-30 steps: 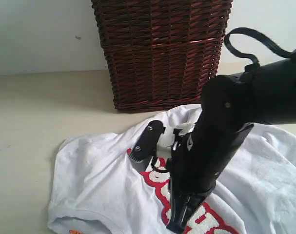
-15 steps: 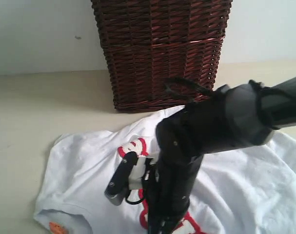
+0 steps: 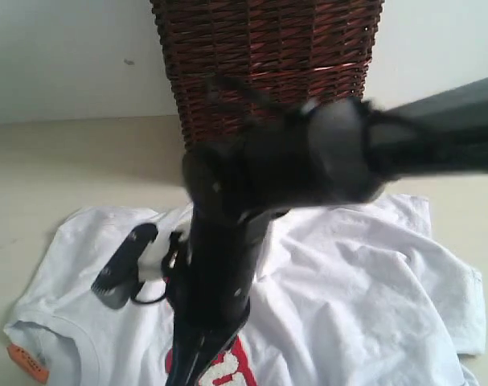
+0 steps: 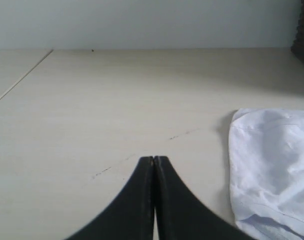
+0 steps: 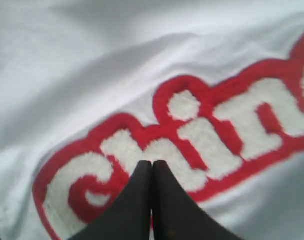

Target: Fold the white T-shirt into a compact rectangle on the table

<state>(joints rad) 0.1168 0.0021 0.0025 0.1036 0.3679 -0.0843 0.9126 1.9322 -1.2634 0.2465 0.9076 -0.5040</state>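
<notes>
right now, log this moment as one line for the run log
white T-shirt: spread out, not folded | left gripper: shut, over table | right gripper: shut, tips at lettering | wicker basket: behind shirt

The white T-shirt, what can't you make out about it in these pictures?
- Exterior view: the blurred right arm covers the white T-shirt's middle and most lettering; the bottom edge crops the rest.
- Right wrist view: frame edges cut the lettering short.
- Left wrist view: only one corner shows.
</notes>
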